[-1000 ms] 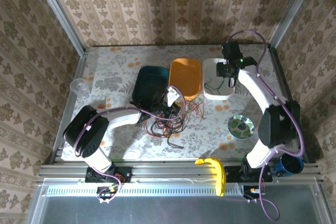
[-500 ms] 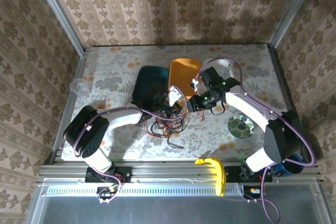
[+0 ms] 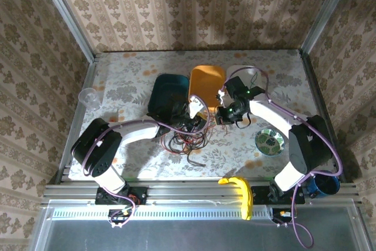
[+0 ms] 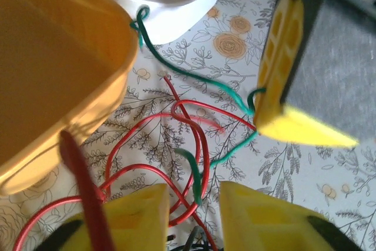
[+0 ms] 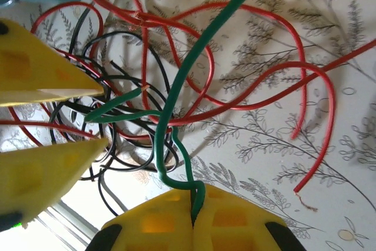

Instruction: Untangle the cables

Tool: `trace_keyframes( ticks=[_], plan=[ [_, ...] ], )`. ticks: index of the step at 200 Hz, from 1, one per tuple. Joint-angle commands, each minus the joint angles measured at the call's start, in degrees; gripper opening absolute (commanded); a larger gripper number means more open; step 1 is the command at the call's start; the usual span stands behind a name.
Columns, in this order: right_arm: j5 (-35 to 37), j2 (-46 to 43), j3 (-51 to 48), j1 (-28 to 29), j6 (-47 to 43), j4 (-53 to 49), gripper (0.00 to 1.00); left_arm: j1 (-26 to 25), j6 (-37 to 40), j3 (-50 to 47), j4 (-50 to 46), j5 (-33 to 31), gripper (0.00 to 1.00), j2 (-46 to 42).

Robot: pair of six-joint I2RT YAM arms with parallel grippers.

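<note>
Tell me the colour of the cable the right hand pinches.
Green: the cable shows best in the right wrist view.

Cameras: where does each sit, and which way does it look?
Top external: high behind the robot, looking down on the table, left arm, right arm and cables.
Left wrist: on the left arm, facing cables past its open left pincer.
Right wrist: on the right arm; right pincer shut on the green cable.
Shared: both wrist views show that cable.
</note>
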Motion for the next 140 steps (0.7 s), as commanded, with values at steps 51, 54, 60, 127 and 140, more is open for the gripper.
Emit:
trace_keyframes(
  ticks=[51, 54, 60, 127, 140],
  plan=[
    [-7.34, -4.79, -0.67, -4.69, 5.09, -0.31, 0.00, -1.02, 2.07, 3.46, -0.26, 1.27, 0.47, 3.31],
    [-7.70, -4.84, -0.56, -4.71, 5.17, -0.35, 0.00, -1.10, 2.09, 3.62, -0.21, 1.26, 0.46, 3.40],
    [-8.29, -4.89, -0.50, -4.81, 5.24, -0.42, 0.00, -1.07, 2.28, 3.96, -0.22, 1.35, 0.46, 3.61],
    [-13.73, -5.09, 0.31, -5.30, 6.61, -1.22, 0.00, -2.29, 3.64, 8.66, -0.95, 2.14, 0.30, 7.79],
    [-13.18, -5.90, 0.38, -5.91, 7.08, -1.32, 0.00, -2.25, 3.50, 8.99, -1.33, 2.08, 0.10, 8.40]
  ],
)
